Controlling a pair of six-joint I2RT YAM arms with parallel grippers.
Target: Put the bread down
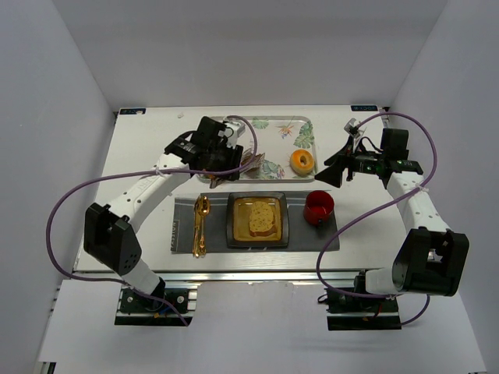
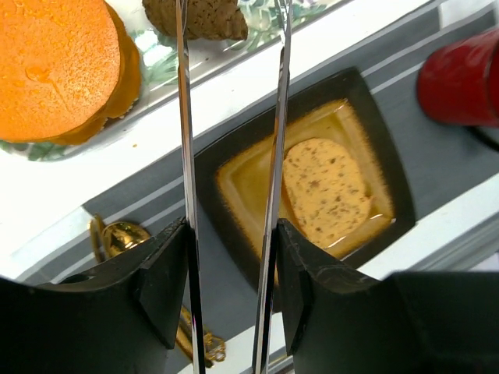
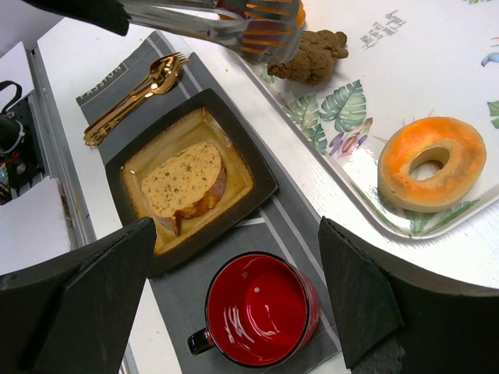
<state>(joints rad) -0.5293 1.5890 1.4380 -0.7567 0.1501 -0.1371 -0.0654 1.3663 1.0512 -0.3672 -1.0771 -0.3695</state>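
A slice of bread (image 1: 263,219) (image 2: 326,191) (image 3: 183,183) lies flat in the dark square plate (image 1: 231,222) (image 3: 125,156). My left gripper (image 1: 221,152) (image 2: 230,234) is shut on a pair of metal tongs (image 2: 185,117) (image 3: 218,23), one finger pressing each arm. The tong arms stand apart with nothing between them. Their tips reach over the near edge of the floral tray (image 1: 265,125), beside a brown lumpy piece (image 3: 312,54) (image 2: 207,17). My right gripper (image 1: 337,164) (image 3: 238,226) hangs open above the red mug (image 3: 257,319) and holds nothing.
An orange ring doughnut (image 1: 302,162) (image 3: 430,162) and an orange bun (image 2: 54,66) lie on the tray. Gold cutlery (image 1: 200,226) (image 3: 132,97) lies left of the plate on the grey placemat (image 1: 312,238). The red mug (image 1: 318,207) stands right of the plate.
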